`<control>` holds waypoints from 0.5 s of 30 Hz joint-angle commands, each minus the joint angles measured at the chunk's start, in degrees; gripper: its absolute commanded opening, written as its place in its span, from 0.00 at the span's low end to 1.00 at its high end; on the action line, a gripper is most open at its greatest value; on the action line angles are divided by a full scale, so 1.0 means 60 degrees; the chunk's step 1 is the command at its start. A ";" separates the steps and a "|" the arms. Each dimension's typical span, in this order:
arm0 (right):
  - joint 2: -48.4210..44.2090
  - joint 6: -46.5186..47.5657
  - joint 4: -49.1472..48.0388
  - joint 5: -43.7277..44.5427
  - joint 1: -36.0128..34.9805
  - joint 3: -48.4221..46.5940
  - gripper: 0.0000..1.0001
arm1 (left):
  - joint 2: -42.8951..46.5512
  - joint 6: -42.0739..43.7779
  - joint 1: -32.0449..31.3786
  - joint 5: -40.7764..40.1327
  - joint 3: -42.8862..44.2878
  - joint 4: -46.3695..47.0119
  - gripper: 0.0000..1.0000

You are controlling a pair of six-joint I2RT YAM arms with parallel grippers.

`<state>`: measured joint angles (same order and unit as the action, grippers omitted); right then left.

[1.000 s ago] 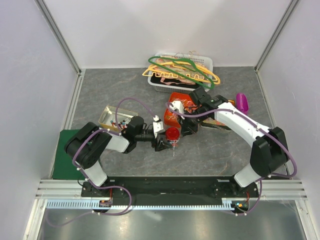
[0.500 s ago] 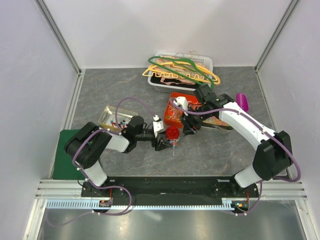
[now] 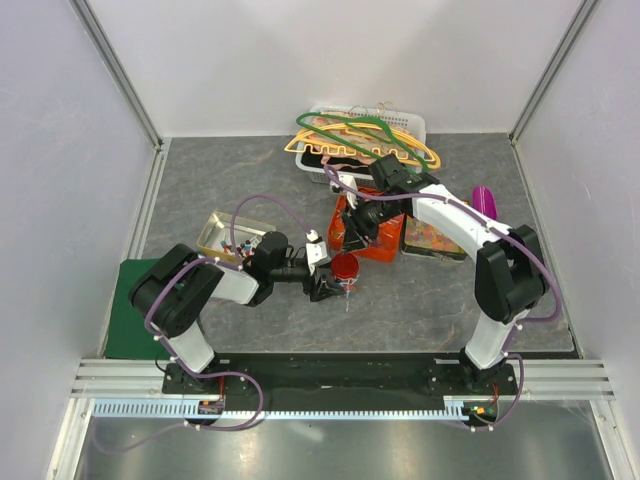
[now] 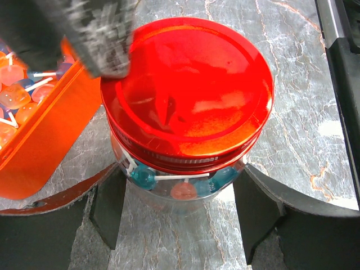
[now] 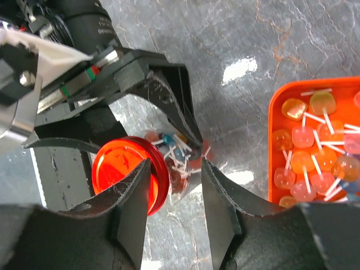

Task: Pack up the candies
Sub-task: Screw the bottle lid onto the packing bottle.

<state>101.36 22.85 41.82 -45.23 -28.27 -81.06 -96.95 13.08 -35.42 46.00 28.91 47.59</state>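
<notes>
Clamping jar with left gripper, one finger against the glass each side. Standing upright on grey table, red lid on, just beside orange tray. Showing candies with white sticks inside, under lid; more lying loose in tray. Hovering right gripper near jar, fingers spread, nothing between them.

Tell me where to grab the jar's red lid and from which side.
Grip the red lid by its rim, coming straight down from above. The jar stands upright with the lid's flat top facing up, and the left gripper flanks the glass below, leaving only the top free.
</notes>
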 commanded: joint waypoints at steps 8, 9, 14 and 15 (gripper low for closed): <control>0.0436 0.0175 0.0119 -0.1118 -0.0049 -0.0436 0.44 | -0.0131 0.0149 0.0044 -0.0254 0.0251 -0.0198 0.70; 0.0450 0.0205 0.0235 -0.1162 -0.0049 -0.0407 0.43 | -0.0131 0.0149 0.0044 -0.0254 0.0251 -0.0227 0.70; 0.0173 0.0410 0.0559 -0.1119 -0.0049 -0.0202 0.28 | -0.0161 0.0149 0.0044 -0.0269 0.0280 -0.0286 0.70; 0.0085 0.0425 0.0544 -0.1075 -0.0063 -0.0028 0.27 | -0.0175 0.0163 0.0044 -0.0269 0.0280 -0.0286 0.70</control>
<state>103.48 23.18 43.22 -50.87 -28.27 -81.84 -96.97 13.08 -35.38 45.98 29.34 46.81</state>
